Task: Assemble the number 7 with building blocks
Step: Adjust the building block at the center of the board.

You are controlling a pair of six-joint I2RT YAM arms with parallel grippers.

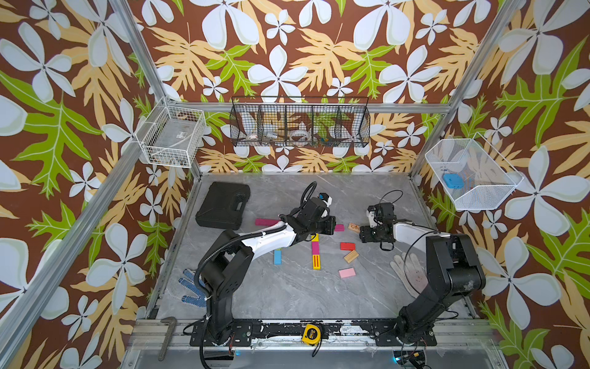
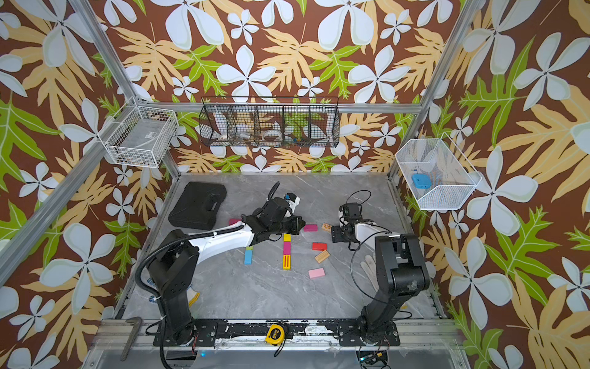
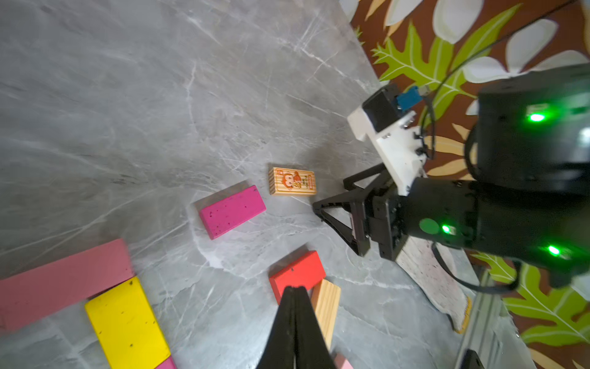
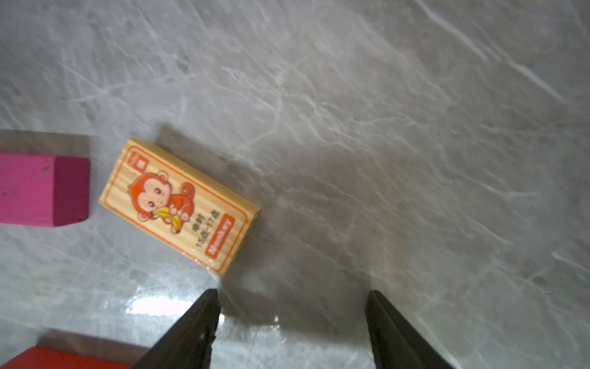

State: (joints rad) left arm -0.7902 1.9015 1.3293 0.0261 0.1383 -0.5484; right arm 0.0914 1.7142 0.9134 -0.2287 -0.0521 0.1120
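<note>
The left gripper (image 3: 295, 292) has its jaws pressed together, empty, its tips seen over the red rectangular block (image 3: 297, 274), not touching it. The right gripper (image 4: 292, 291) stands apart, empty, near the monkey-printed wooden block (image 4: 178, 206), which lies flat on the grey marble tabletop (image 4: 415, 127) beside a magenta block (image 4: 28, 188)

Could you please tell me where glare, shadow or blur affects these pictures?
Right wrist view: white glare patch on the table beside the open right gripper, and a soft shadow next to the monkey block. Left wrist view: green lights on the right arm flare. Top views: evenly lit, sharp.
</note>
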